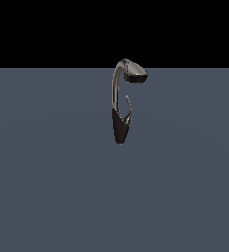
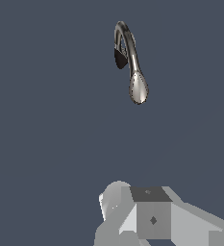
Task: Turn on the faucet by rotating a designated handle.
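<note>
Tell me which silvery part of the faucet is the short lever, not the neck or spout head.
The handle: a thin curved sliver rising from the dark base, beside the far taller arched neck, below the wide spout head.

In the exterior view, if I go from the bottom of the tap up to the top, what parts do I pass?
Dark cone base → thin curved handle → arched neck → flat spout head.
</note>
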